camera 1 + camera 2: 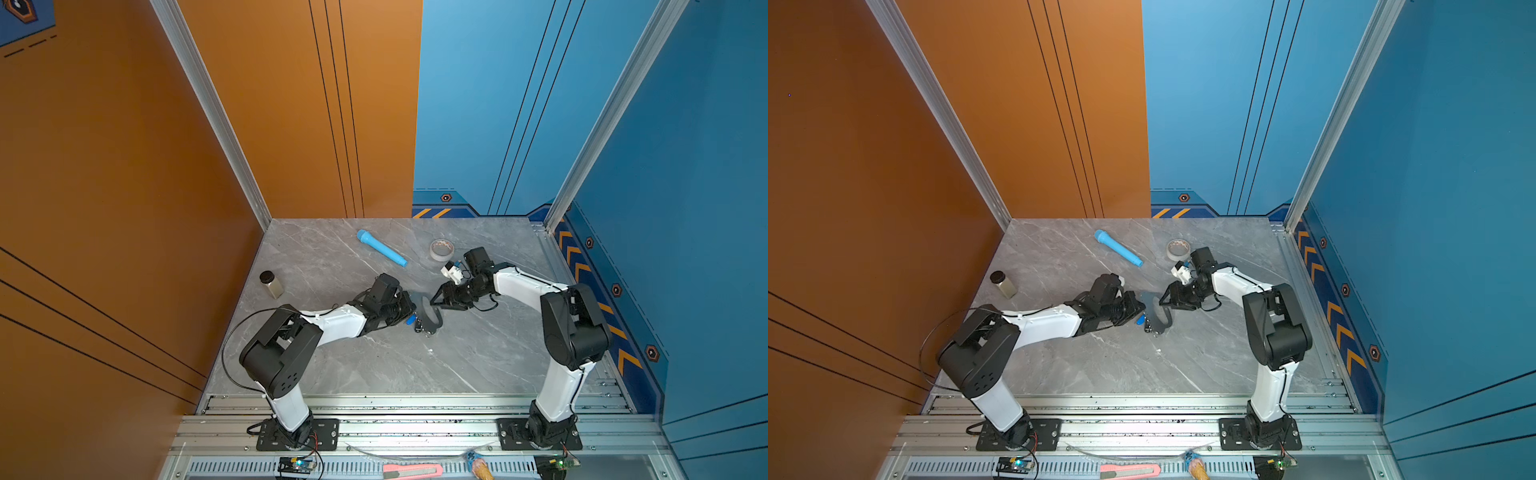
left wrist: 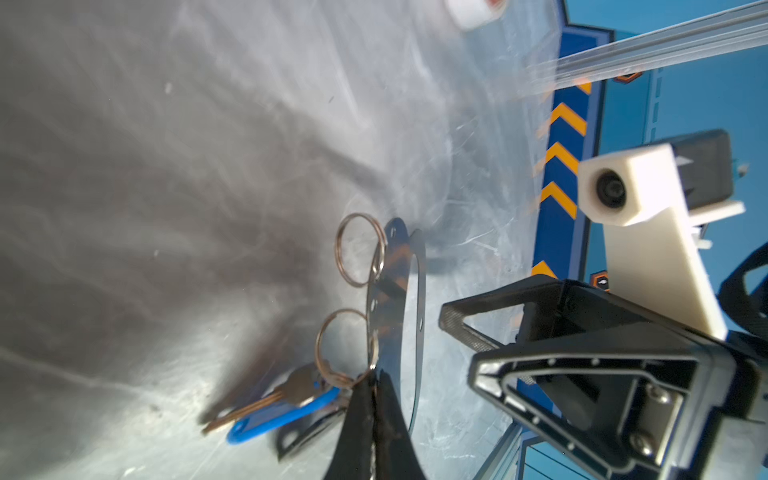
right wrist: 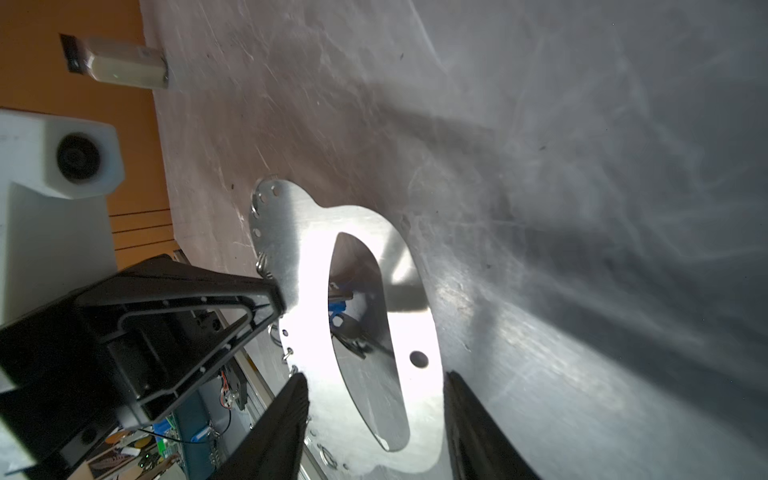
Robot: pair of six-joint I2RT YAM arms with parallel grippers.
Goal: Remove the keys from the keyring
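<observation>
The keyring is a silver plate with an oval cut-out, held on edge just above the table centre. My left gripper is shut on the plate's ring-bearing edge, right beside a wire ring. The keys hang below that ring with a blue tag and a dark fob; they also show through the cut-out. My right gripper stands open astride the plate's end, with a small gap at one finger.
A long blue tube and a whitish tape roll lie behind the grippers. A small dark-capped jar stands by the orange wall. A pink box cutter lies on the front rail.
</observation>
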